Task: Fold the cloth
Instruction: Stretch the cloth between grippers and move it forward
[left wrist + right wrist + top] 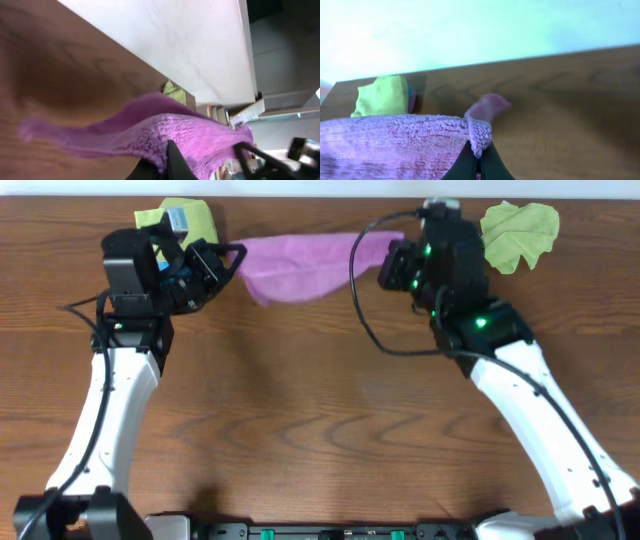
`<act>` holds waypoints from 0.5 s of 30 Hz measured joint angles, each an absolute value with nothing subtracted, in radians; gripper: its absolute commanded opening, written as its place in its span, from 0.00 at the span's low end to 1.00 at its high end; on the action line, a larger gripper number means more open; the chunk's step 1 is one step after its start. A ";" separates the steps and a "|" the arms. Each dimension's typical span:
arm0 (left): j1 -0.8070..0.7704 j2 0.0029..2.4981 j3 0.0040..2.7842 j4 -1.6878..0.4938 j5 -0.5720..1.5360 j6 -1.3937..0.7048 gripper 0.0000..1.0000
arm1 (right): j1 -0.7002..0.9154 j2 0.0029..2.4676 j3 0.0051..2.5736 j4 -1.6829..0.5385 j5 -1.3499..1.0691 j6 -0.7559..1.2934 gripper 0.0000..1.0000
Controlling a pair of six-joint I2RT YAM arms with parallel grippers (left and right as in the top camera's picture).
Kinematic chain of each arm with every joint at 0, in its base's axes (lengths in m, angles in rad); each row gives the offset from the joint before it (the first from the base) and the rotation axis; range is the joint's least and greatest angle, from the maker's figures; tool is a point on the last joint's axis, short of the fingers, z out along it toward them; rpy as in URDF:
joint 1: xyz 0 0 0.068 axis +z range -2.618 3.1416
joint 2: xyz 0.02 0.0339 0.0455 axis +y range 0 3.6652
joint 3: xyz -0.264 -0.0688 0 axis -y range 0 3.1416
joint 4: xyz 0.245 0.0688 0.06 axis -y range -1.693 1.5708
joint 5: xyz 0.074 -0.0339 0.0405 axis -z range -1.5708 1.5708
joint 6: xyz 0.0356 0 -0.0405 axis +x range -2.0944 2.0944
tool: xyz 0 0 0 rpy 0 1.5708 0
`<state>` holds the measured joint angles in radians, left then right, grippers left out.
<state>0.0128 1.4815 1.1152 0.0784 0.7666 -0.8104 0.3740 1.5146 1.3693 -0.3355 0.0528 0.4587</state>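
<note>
A purple cloth (300, 262) is stretched between my two grippers at the far side of the table. My left gripper (228, 260) is shut on its left end; the left wrist view shows the cloth (200, 140) pinched between the black fingers (167, 167). My right gripper (388, 258) is shut on its right end; the right wrist view shows a folded corner of the cloth (479, 137) squeezed between the fingers (479, 165). The cloth's middle sags toward the wooden table (320, 410).
A yellow-green cloth (519, 230) lies at the far right. Another yellow-green cloth with a blue item (180, 220) lies at the far left behind my left gripper, also in the right wrist view (382, 95). A black cable (365, 310) loops by the right arm.
</note>
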 measured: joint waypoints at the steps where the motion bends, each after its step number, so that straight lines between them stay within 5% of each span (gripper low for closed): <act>1: 0.012 1.499 1.116 0.116 0.757 -0.811 0.06 | 0.374 1.533 1.389 -0.317 0.051 0.445 0.01; 15: -0.023 1.790 1.264 0.295 0.696 -0.815 0.06 | 0.370 1.748 1.404 -0.081 0.094 0.370 0.01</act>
<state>-0.0235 1.7897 1.2644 0.2947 0.6960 -0.8146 0.3698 1.7481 1.4036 -0.0814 0.0937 0.3698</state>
